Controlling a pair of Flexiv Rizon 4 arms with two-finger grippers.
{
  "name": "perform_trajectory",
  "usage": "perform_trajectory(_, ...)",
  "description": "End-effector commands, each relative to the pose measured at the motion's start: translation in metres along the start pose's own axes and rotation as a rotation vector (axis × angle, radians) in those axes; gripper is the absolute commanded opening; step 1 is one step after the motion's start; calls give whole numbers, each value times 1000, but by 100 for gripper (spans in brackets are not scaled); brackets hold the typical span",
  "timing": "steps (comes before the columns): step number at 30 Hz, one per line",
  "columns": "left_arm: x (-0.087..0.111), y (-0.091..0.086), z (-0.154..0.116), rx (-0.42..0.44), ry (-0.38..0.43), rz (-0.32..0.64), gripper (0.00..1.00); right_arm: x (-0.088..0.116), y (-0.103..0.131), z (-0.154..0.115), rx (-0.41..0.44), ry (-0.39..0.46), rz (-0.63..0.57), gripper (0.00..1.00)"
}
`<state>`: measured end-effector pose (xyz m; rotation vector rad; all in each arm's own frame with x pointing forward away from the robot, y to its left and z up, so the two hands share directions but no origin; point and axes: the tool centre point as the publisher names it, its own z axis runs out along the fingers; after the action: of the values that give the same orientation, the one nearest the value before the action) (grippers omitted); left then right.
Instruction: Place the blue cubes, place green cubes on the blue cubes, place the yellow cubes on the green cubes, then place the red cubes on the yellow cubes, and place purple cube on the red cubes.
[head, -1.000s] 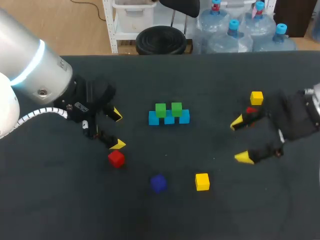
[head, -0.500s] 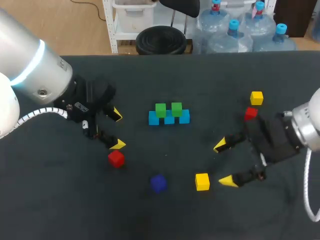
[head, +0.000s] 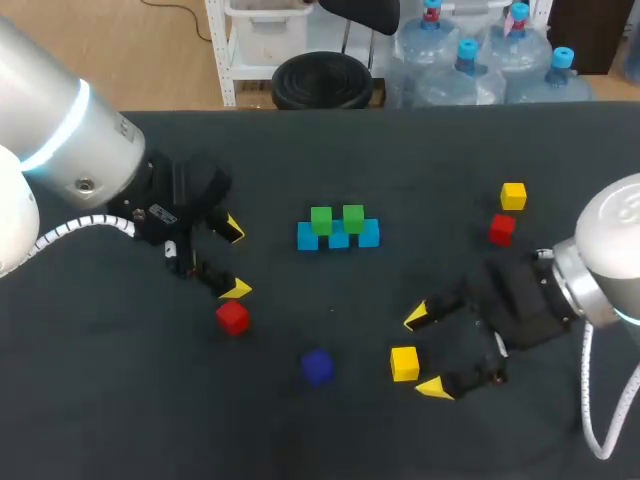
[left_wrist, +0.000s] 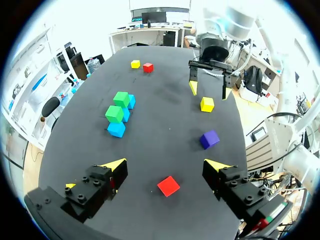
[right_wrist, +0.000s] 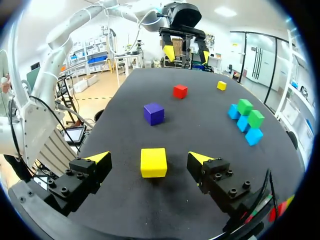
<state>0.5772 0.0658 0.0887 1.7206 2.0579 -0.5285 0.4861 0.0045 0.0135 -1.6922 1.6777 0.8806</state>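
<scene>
Three blue cubes (head: 338, 236) sit in a row mid-table with two green cubes (head: 321, 219) on top. My right gripper (head: 424, 352) is open and low over the table, and a yellow cube (right_wrist: 153, 162) sits between its fingers, touching neither. A second yellow cube (head: 513, 195) and a red cube (head: 502, 229) lie at the far right. The purple cube (head: 317, 366) lies left of the near yellow cube (head: 404, 363). My left gripper (head: 234, 259) is open and empty, just above another red cube (head: 232, 317), which lies just ahead of the left gripper (left_wrist: 166, 165).
The table is a dark mat (head: 330, 430). The purple cube (right_wrist: 154, 113) lies ahead of the right gripper, between it and the red cube (right_wrist: 180, 91) near the left arm.
My right arm swung from the far right toward the front centre and brought its open fingers around the near yellow cube. The left arm and all cubes stayed still.
</scene>
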Motion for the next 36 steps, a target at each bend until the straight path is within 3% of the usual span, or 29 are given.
perform_trajectory(1, 1, 1, 0, 3, -5, 4, 100, 2, -2, 8, -3, -6, -2, 100)
perform_trajectory(6, 1, 1, 0, 3, -5, 4, 100, 6, -2, 12, -5, -5, 0, 100)
perform_trajectory(9, 1, 1, 0, 3, -5, 4, 100, 8, -3, 13, -5, -3, 2, 90)
perform_trajectory(11, 1, 1, 0, 3, -5, 4, 100, 8, -3, 13, -4, -2, 3, 77)
perform_trajectory(18, 1, 1, 0, 3, -5, 4, 100, 13, -3, 15, -6, 1, 13, 67)
perform_trajectory(20, 1, 1, 0, 3, -5, 4, 100, 14, -3, 16, -8, 0, 15, 47)
perform_trajectory(24, 1, 1, 0, 3, -5, 4, 100, 15, -4, 17, -8, -2, 18, 36)
perform_trajectory(29, 1, 1, 0, 3, -5, 4, 100, 12, -6, 15, -3, 0, 18, 0)
perform_trajectory(36, 1, 1, 0, 3, -5, 4, 100, 5, -13, 2, 21, 9, 15, 0)
